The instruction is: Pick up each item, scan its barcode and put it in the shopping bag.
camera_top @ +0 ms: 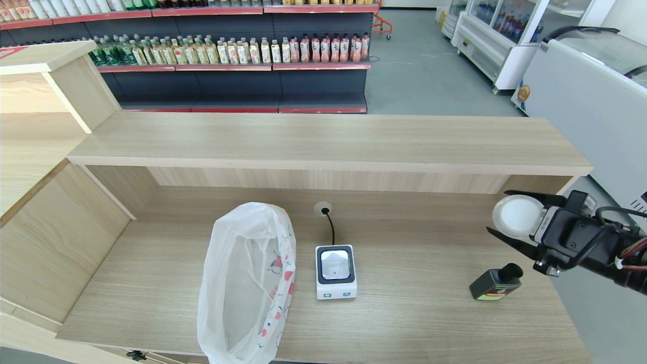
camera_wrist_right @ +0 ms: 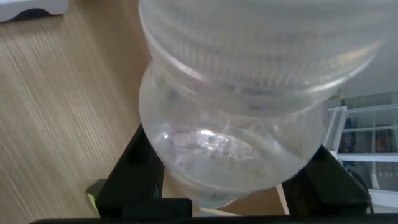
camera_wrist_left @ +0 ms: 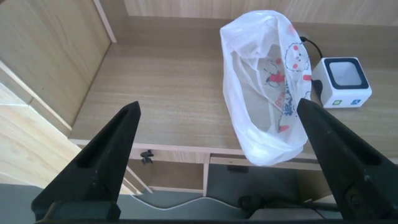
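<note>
- The right gripper [camera_top: 499, 212] is hanging in the air over the right end of the counter [camera_top: 404, 303], and it is clamping a jar [camera_top: 518, 215] between its black fingers [camera_wrist_right: 134, 171].
- The jar is clear with a white ribbed lid. It is sitting off the counter, with the lid showing toward the head camera.
- A dark bottle [camera_top: 495, 284] with a black cap is lying on its side on the counter, near and below the right gripper. Nothing is touching it.
- The scanner [camera_top: 336, 271], a white box, is standing at the counter's middle with its dark window facing up, between the bag [camera_top: 247, 283] and the bottle.
- A black cable [camera_top: 331, 227] is running from the scanner to a round hole at the back of the counter.
- The bag is white plastic with red print. It is standing open just left of the scanner, and its near end is reaching the counter's front edge.
- The left gripper [camera_wrist_left: 219, 104] is hanging over the counter's front edge near the bag, with its fingers spread wide and nothing between them.
- Shelves [camera_top: 232, 65] of drinks are lining the aisle behind the counter.
</note>
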`<state>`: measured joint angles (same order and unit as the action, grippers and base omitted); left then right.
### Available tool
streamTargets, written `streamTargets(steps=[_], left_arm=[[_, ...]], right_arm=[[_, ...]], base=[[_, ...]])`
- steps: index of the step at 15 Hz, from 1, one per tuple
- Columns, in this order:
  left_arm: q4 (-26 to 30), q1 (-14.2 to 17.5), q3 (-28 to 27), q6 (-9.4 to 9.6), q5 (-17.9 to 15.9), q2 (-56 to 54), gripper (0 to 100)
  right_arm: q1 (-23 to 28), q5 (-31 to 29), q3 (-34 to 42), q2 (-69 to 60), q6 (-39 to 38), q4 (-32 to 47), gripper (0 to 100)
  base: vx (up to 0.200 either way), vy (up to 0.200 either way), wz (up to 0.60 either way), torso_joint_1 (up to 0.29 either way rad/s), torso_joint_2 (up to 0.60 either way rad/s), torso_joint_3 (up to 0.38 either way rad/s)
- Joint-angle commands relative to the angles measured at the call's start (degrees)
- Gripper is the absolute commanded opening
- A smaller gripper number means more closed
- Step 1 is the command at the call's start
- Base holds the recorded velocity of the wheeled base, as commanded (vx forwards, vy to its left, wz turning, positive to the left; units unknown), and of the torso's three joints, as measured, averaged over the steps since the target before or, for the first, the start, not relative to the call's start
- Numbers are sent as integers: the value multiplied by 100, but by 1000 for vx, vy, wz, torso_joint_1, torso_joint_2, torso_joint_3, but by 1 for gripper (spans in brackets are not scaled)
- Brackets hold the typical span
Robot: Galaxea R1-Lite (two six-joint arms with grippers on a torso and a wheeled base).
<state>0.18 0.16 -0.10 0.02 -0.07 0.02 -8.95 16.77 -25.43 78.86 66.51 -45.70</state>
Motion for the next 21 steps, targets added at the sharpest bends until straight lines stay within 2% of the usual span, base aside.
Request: streamTargets(steps=[1, 13, 16, 21], left_arm=[[-1, 2, 1, -2, -1, -2, 100], [-1, 2, 1, 33, -1, -2, 100], [-1, 2, 1, 24, 7, -2, 100], [-1, 2, 1, 24, -1, -2, 100]], right_arm=[[-2, 1, -6, 24, 2, 0, 0], [7, 72, 56, 551, 2, -44, 0], [7, 195, -252, 929, 2, -53, 0], [7, 203, -357, 1316, -7, -62, 0]], base=[[0, 200, 0, 2, 2, 12], [0, 200, 0, 0, 5, 4], [0, 0, 0, 0, 0, 0], [-200, 0, 0, 2, 3, 4]])
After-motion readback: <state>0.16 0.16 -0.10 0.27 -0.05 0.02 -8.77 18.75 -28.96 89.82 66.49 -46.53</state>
